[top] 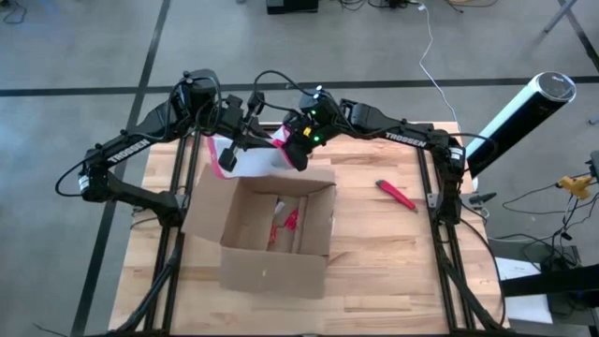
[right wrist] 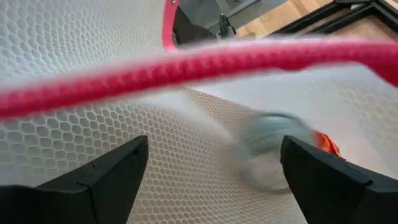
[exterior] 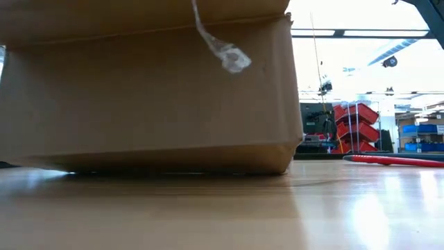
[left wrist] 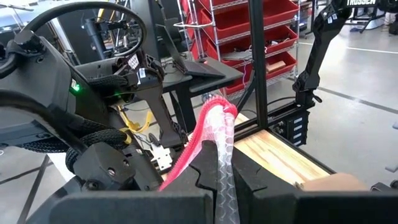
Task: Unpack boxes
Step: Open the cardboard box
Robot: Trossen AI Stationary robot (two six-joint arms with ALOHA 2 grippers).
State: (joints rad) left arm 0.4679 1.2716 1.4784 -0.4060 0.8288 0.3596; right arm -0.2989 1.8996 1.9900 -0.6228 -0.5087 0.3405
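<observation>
Box (top: 276,229), flaps open, at bench (top: 393,253) centre; at its 12 o'clock, left gripper (left wrist: 225,186) clamps the pouch (top: 245,157). Right gripper (right wrist: 211,171) is spread before it; we should close squarely below the pink edge.

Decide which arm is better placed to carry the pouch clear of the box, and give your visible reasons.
Probably the left. Its gripper is shut on the pouch, held above the box's far edge. The right gripper is open beside the pouch, holding nothing.
</observation>
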